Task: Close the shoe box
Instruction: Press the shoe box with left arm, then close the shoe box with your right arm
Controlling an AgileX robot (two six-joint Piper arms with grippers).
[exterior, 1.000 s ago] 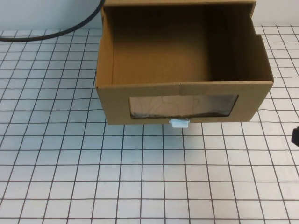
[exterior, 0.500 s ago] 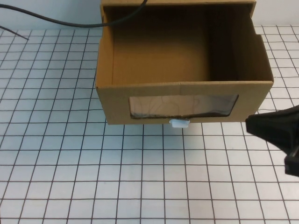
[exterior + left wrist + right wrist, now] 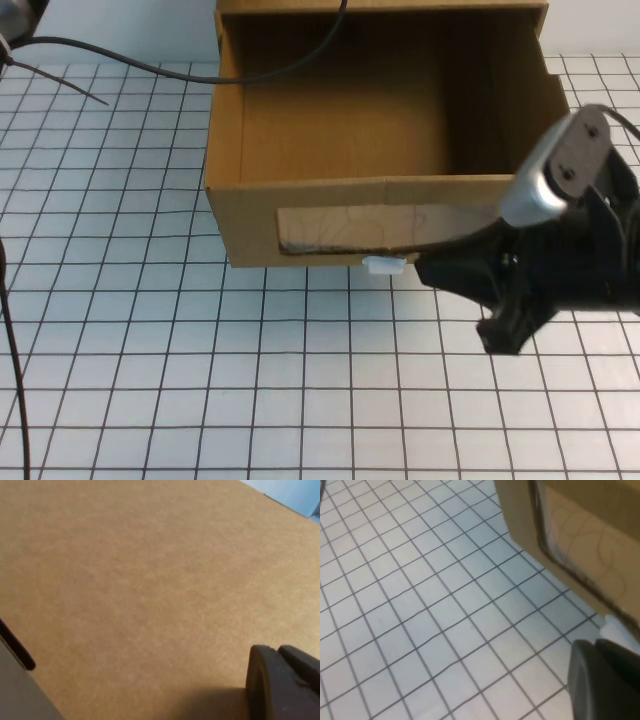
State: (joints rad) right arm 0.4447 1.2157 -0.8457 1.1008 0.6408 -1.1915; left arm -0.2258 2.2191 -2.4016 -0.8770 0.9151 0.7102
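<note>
The shoe box (image 3: 300,195) is a brown cardboard drawer pulled out toward me, open on top and empty. Its front has a clear window (image 3: 350,228) with a small white pull tab (image 3: 383,265) below it. My right gripper (image 3: 425,270) is well above the table in front of the box's right half, shut and empty, its tip just right of the tab. In the right wrist view the gripper (image 3: 597,652) is beside the window (image 3: 585,535) and the tab (image 3: 620,627). My left gripper (image 3: 277,655) is shut, close over plain brown cardboard (image 3: 150,580); it is out of the high view.
The box stands on a white table with a black grid (image 3: 200,350). The drawer's outer sleeve (image 3: 380,6) is at the back edge. Black cables (image 3: 130,64) run across the top left and down the left edge.
My right arm has come in from the right edge and moved left, up to the box front near the tab. The cables at the top left have shifted. The box has not moved.
</note>
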